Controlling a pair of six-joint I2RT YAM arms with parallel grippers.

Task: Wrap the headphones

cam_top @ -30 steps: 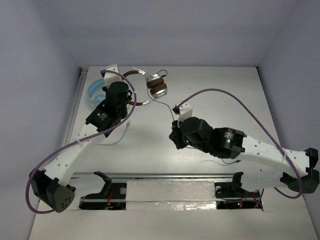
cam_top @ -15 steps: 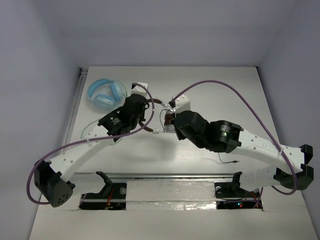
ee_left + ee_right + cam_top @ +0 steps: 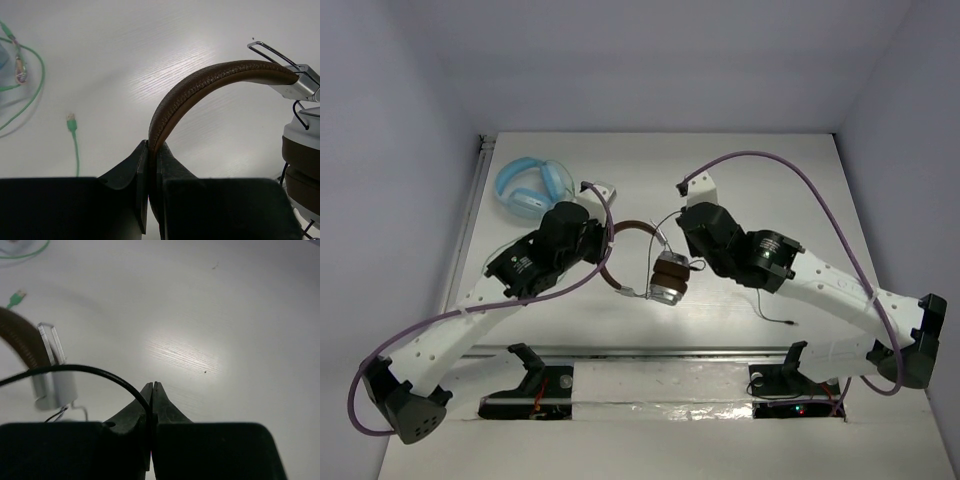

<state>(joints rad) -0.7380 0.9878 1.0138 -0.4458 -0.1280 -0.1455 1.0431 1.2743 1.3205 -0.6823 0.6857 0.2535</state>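
**Hold the band tight and wind the cable round**

The left gripper (image 3: 150, 150) is squeezed shut on the soft brown headband (image 3: 210, 80) of the over-ear headphones (image 3: 668, 278), the ones with brown ear pads and shiny silver metal cups. The band sticks up out of the jaws and bends over to the right. The cups hang at its end.

The right gripper (image 3: 153, 386) is pinched shut on the long thin black cable (image 3: 90, 371). The cable loops away to the left, toward the silver part of the headphones.

From above, the headphones are near the middle of the white desk (image 3: 770, 170), a bit closer to the near edge, between the two arms. The loose end of the cable (image 3: 790, 322) lies toward the near right corner.

I think the step now is winding the cable round the headphones. To do it well, the left gripper should hold the band very still. The right gripper should carry the cable round in slow, neat turns. It should pull just hard enough that the cable does not sag, but not so hard that it slips out or tugs the band loose.

The round light blue headphones (image 3: 530, 185) sit by the far left corner, and their thin green cable (image 3: 75, 145) lies on the desk near the left gripper. The black cable should stay away from the green one so they do not tangle.
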